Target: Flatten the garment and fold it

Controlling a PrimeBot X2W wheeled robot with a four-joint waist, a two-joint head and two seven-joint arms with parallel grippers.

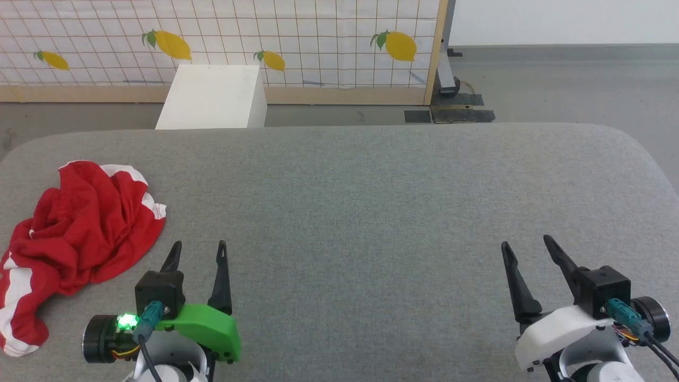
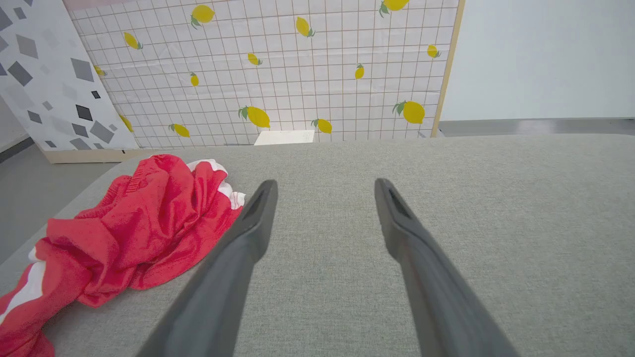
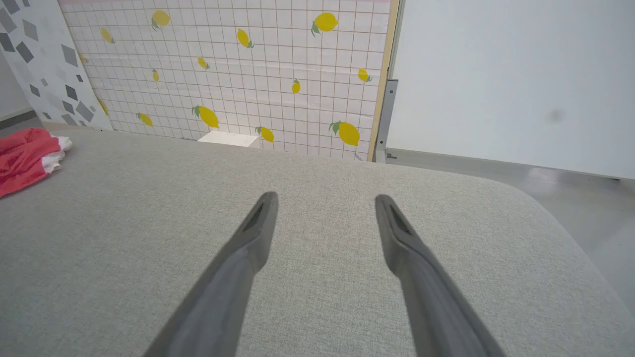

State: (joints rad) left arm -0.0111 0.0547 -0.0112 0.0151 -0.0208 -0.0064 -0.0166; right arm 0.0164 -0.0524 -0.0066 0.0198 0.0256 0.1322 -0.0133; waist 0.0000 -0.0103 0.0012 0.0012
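Note:
The garment [image 1: 79, 239], bright red shorts with white stripes, lies crumpled in a heap at the left edge of the grey padded table [image 1: 371, 212]. In the left wrist view the garment [image 2: 134, 228] sits just left of my left finger. My left gripper [image 1: 199, 246] hovers open beside the heap's right side, nothing between its fingers; it is also open in its own view [image 2: 322, 186]. My right gripper [image 1: 525, 241] stands open over bare table at the lower right, far from the garment [image 3: 25, 156], with its fingers spread [image 3: 325, 198].
Beyond the table's far edge stands a white box [image 1: 215, 98] on the floor. Behind it is a lemon-patterned grid screen [image 1: 297, 42] with a wooden frame. Grey floor [image 1: 562, 85] lies to the right of the screen.

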